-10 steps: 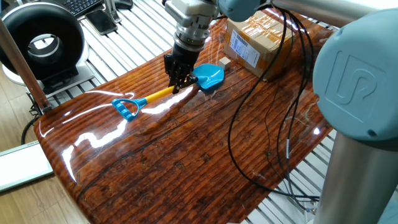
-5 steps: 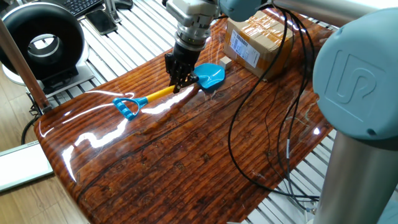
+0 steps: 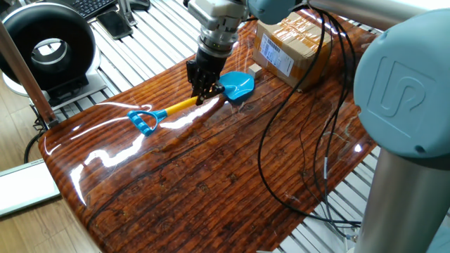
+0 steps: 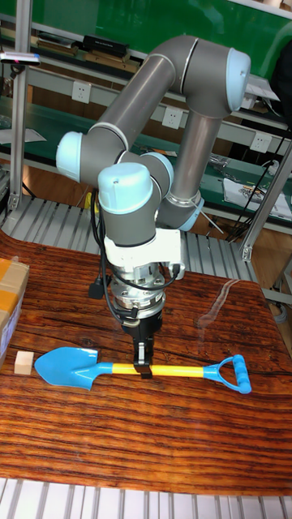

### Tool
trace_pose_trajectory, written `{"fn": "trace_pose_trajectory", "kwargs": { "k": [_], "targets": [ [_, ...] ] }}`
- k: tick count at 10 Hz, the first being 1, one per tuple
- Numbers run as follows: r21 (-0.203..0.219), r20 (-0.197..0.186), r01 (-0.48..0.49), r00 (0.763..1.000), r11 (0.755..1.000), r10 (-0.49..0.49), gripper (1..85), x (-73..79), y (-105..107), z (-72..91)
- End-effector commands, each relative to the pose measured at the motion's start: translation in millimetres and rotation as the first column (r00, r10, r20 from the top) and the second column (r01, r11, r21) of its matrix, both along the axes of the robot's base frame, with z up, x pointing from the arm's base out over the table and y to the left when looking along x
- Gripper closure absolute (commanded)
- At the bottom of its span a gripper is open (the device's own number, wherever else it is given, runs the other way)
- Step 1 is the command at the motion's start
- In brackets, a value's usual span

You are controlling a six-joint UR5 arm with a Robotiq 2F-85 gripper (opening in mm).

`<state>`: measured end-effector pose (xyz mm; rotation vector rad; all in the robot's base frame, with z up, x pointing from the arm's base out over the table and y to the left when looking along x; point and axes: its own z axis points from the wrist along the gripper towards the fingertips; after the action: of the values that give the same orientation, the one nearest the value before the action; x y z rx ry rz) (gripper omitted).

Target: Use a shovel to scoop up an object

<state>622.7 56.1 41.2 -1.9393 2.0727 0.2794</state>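
Note:
The shovel lies flat on the wooden table, its blue blade (image 3: 237, 86) (image 4: 66, 366) pointing toward the cardboard box and its blue D-handle (image 3: 141, 121) (image 4: 232, 374) at the other end. My gripper (image 3: 203, 97) (image 4: 143, 369) comes down at a slight tilt on the yellow shaft (image 4: 174, 371) near the blade, fingers shut on it. The object, a tiny tan wooden cube (image 3: 254, 69) (image 4: 23, 362), rests on the table just past the blade's tip, apart from it by a small gap.
A large taped cardboard box (image 3: 290, 43) (image 4: 11, 300) stands behind the cube at the table's far end. Black cables (image 3: 295, 140) hang from the arm over the right part of the table. A black round device (image 3: 46, 49) sits off the table's left.
The blade has slid a little closer to the cube since a second ago; nothing has moved in the last half second.

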Motion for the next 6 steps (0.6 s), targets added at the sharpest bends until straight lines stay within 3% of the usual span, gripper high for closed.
{"fn": "trace_pose_trajectory", "kwargs": {
  "k": [1, 2, 6],
  "targets": [
    [0.026, 0.02, 0.02, 1.0, 0.999, -0.021, 84.7, 7.2, 4.2, 4.1],
    [0.037, 0.009, 0.039, 0.999, 0.999, -0.04, 84.7, 6.4, 6.5, 5.0],
    [0.011, -0.001, 0.008, 1.0, 1.0, -0.008, 84.7, 0.9, 1.0, 2.3]
  ]
}}
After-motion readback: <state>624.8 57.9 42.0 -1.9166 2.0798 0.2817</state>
